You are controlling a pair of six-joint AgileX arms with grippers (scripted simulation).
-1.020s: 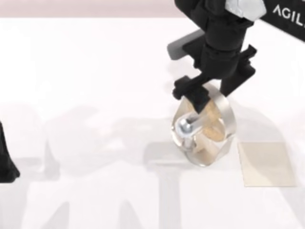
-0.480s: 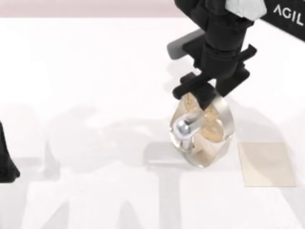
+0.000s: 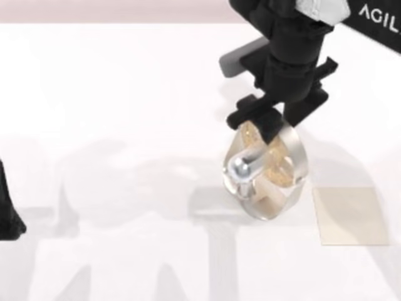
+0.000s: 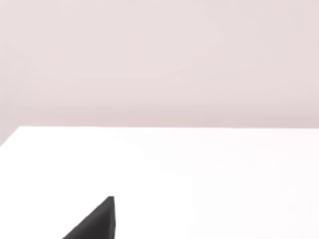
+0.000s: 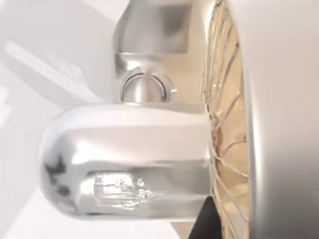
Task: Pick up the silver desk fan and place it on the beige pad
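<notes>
The silver desk fan (image 3: 266, 172) is right of the table's centre, a shiny ring with pale gold blades and a chrome hub (image 3: 241, 166). My right gripper (image 3: 274, 122) reaches down from the far side and is shut on the ring's upper rim. In the right wrist view the fan (image 5: 149, 154) fills the picture, hub and grille very close, with one dark finger (image 5: 205, 223) beside the grille. The beige pad (image 3: 351, 215) lies flat to the fan's right, with nothing on it. My left gripper (image 3: 7, 213) is parked at the table's left edge.
The white table (image 3: 113, 125) stretches left of the fan, crossed by faint grey shadows. The table's far edge (image 3: 125, 24) meets a pale pink wall. The left wrist view shows only the bare tabletop (image 4: 224, 179), the wall and a dark finger tip at the bottom.
The fan has shifted very slightly in the right gripper's hold, its hub edging left. The pad and the left arm have not moved.
</notes>
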